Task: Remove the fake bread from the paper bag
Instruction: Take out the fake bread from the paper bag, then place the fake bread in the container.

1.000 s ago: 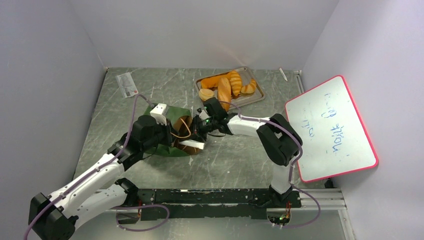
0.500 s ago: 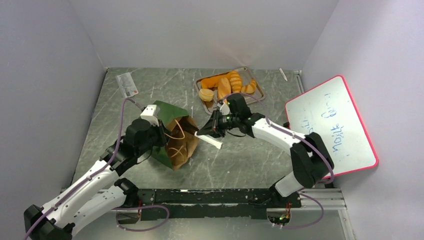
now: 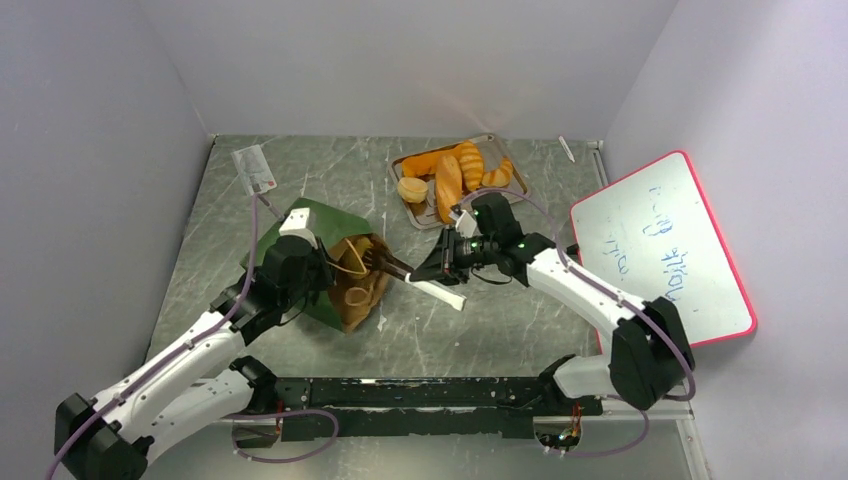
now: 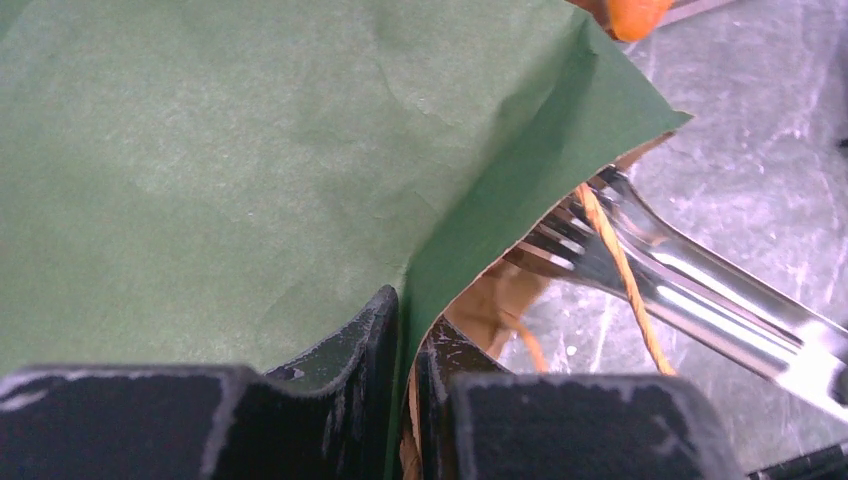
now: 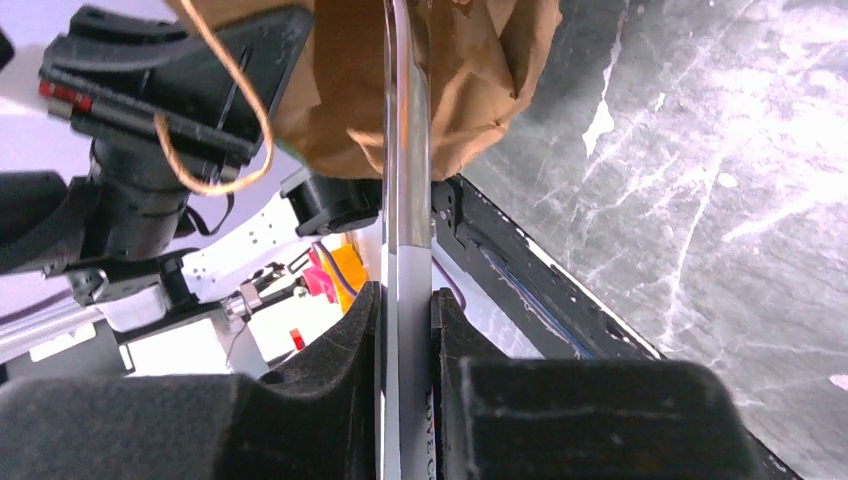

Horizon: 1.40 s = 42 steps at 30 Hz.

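Green paper bag (image 4: 250, 150) between left fingers (image 4: 345, 365) (clamped).

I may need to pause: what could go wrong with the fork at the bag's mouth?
The cord handle of the bag lies across the tines of the fork in the right gripper; pulling back could snag it and drag the bag.
The left gripper pinches only the bag's thin paper edge, so a tug may tear or slip it.
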Available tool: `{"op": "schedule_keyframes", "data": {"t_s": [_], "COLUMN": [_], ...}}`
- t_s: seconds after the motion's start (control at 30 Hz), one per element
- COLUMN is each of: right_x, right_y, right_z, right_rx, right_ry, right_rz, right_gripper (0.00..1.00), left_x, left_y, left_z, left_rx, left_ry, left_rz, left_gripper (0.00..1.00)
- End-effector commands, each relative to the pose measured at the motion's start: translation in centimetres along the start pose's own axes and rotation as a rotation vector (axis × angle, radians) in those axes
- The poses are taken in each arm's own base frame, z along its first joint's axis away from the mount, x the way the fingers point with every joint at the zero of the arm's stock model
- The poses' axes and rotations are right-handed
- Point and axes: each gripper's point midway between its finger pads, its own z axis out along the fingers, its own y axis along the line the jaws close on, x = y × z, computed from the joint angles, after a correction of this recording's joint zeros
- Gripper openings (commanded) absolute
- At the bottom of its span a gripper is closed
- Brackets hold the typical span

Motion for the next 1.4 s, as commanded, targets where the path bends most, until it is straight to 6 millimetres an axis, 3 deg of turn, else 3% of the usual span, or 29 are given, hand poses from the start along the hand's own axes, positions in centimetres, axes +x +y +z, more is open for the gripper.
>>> {"op": "schedule_keyframes", "data": {"t_s": [0.0, 0.3, 0.4, 0.73, 0.87, 1.03, 1.2, 1.37], "right_x": [1.1, 1.3, 0.4, -1.8, -4.8, -9.7, -15.4, -21.0], "right_y": [0.0, -0.1, 0.0, 3.2, 5.9, 7.2, 6.5, 4.4], "right_z": [-1.9, -4.5, -5.7, -9.6, -12.0, -14.4, -16.4, -16.9], "right_rx": [-0.006, 0.018, 0.031, 0.034, 0.036, 0.093, 0.118, 0.187], "right_ry": [0.001, -0.053, -0.106, -0.299, -0.433, -0.571, -0.709, -0.819], "right_rz": [-0.024, -0.053, -0.058, -0.12, -0.169, -0.217, -0.202, -0.187], "right_gripper": [0.0, 0.0, 0.0, 0.0, 0.0, 0.0, 0.0, 0.0], "left_x": [-1.1, -2.8, -3.5, -4.8, -6.0, -7.8, -10.1, -12.0], "left_y": [1.1, 2.8, 3.1, 3.0, 2.2, 1.0, -0.4, -1.6], "left_z": [0.6, 1.4, 1.4, 1.8, 2.4, 3.1, 3.2, 2.6], "left_rx": [-0.106, -0.273, -0.309, -0.328, -0.294, -0.219, -0.129, -0.061], "left_ry": [-0.036, -0.088, -0.104, -0.136, -0.143, -0.132, -0.129, -0.133], "left_rz": [-0.052, -0.128, -0.122, -0.089, -0.059, -0.04, -0.039, -0.04], "left_gripper": [0.07, 0.07, 0.07, 0.07, 0.07, 0.07, 0.07, 0.07]}}
